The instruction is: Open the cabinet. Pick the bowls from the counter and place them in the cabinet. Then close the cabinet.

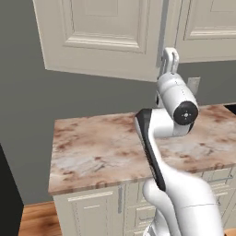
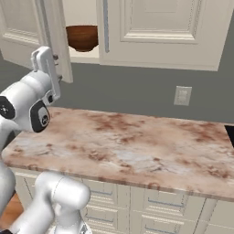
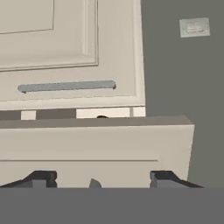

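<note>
From the left base view, the cabinet (image 1: 99,37) hangs above the counter (image 1: 101,147), its left door swung out toward the camera, and the gripper (image 1: 170,59) reaches up beside that door's right edge, level with its lower corner; how its fingers stand cannot be told here. From the right base view, the same door stands ajar and through the gap a reddish-brown wooden bowl (image 2: 82,37) sits on the cabinet shelf near its front edge, just left of the grey bar handle (image 2: 105,26) of the closed right door. The gripper is raised just in front of the open door's edge, over the counter's left end, and a wall socket (image 2: 183,95) sits on the grey wall above the counter's back edge. In the hand view, the fingertips (image 3: 41,178) stand wide apart with the end of the open door's grey handle showing between them, facing the door's thick edge, a bar handle beyond
</note>
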You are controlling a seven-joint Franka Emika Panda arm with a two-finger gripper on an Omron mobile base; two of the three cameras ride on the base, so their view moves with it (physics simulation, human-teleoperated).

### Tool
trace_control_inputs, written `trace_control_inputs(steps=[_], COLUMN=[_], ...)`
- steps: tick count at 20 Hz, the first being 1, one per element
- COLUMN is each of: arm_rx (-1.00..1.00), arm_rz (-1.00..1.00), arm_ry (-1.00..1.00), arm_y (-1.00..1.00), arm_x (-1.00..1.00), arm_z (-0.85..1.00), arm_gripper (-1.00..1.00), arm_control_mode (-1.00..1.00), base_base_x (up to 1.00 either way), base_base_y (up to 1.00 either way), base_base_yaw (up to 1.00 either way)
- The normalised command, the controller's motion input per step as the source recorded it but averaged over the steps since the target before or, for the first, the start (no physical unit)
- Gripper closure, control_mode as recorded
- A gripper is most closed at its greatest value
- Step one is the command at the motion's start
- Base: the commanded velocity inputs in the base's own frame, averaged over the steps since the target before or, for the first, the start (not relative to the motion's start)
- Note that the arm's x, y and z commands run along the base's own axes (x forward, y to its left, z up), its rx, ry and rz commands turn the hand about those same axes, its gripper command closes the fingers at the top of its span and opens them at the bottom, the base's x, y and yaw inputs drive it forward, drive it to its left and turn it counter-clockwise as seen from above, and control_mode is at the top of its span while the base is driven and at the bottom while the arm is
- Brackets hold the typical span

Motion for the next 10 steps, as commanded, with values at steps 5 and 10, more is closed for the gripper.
trace_control_inputs(steps=[5, 10], arm_rx=[0.16, 0.15], arm_rz=[0.02, 0.06], arm_ry=[0.08, 0.3], arm_y=[0.0, 0.0], arm_x=[1.0, 1.0], arm_z=[-0.11, 0.0], arm_gripper=[-1.0, -1.0], arm_control_mode=[-1.0, -1.0], base_base_x=[0.0, 0.0], base_base_y=[0.0, 0.0], base_base_yaw=[0.0, 0.0])
